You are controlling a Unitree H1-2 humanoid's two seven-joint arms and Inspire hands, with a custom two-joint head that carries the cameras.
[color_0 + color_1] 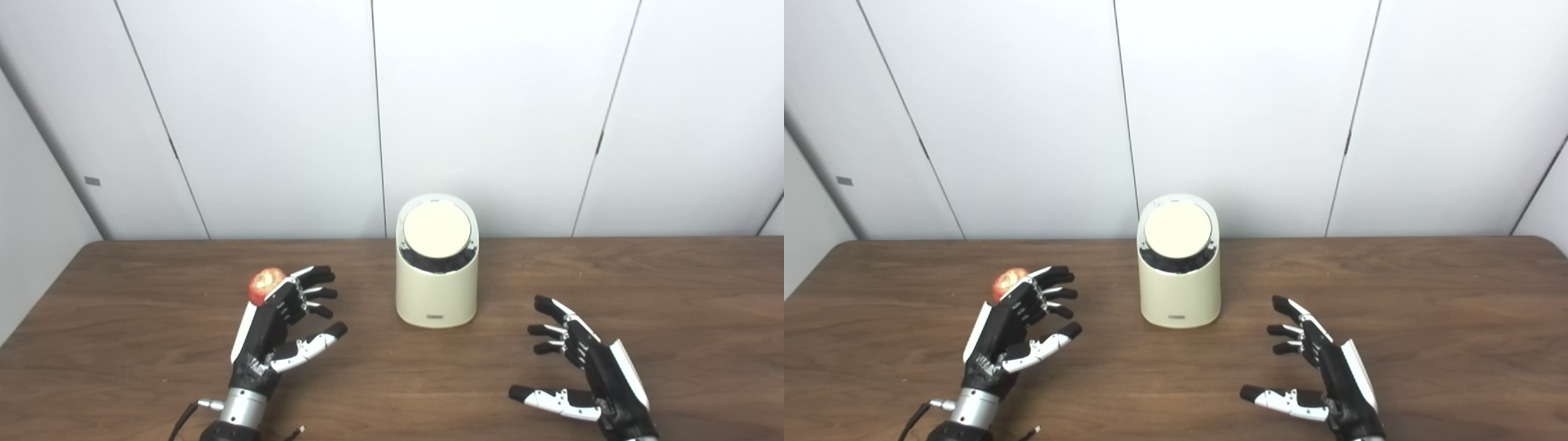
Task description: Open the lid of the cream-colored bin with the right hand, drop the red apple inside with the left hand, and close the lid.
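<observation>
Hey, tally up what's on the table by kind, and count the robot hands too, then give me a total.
Bins: 1, cream-colored bin, lid closed
Apples: 1, red apple
Robot hands: 2, left hand, right hand, both open
Total: 4

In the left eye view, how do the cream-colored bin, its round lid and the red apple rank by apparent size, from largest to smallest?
1. cream-colored bin
2. round lid
3. red apple: smallest, though the left hand hides part of it, so its full size is unsure.
</observation>
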